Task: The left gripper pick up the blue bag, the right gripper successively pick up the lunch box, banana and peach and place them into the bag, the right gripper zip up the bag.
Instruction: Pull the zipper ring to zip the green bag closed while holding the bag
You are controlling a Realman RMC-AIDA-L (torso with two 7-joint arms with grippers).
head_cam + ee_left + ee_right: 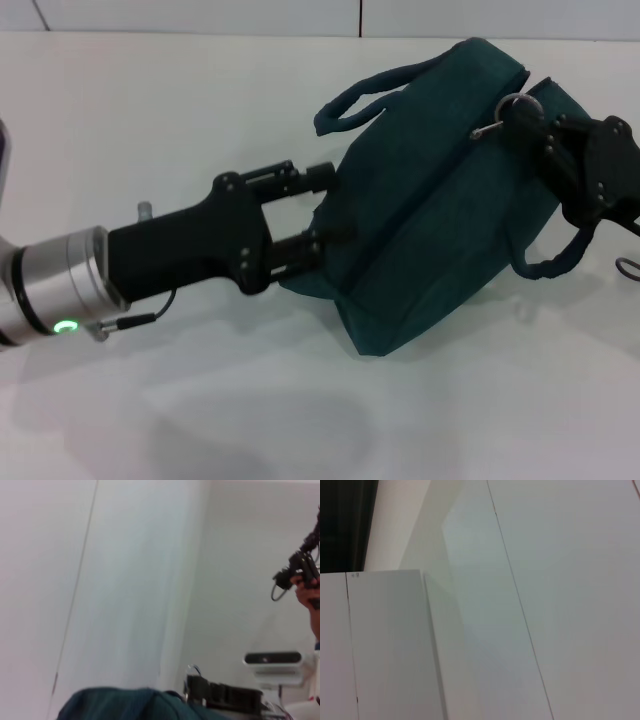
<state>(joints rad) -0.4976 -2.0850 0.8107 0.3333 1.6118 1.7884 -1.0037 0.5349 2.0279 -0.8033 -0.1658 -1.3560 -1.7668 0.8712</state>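
While the blue bag [430, 200] lies tipped on the white table [150, 120], its long axis runs diagonally from the left gripper [318, 216] up and away toward the right gripper [520, 125], with the zipped top facing up. The left gripper's jaws stand fairly wide open at the bag's near end, one finger above and one below the fabric. The right gripper sits at the bag's far end with its jaws closed on the zipper pull [492, 122], whose ring shows just beside them. One loop handle [365, 95] arches free beyond the left gripper; the other handle [555, 260] curls out beneath the right gripper. No contents of the bag can be made out. The left wrist view catches a strip of bag fabric [120, 705] under a pale wall [140, 580], with dark hardware beside it too unclear to identify, and a person's hand holding a black device at the right edge. The right wrist view shows only pale panels [385, 645].
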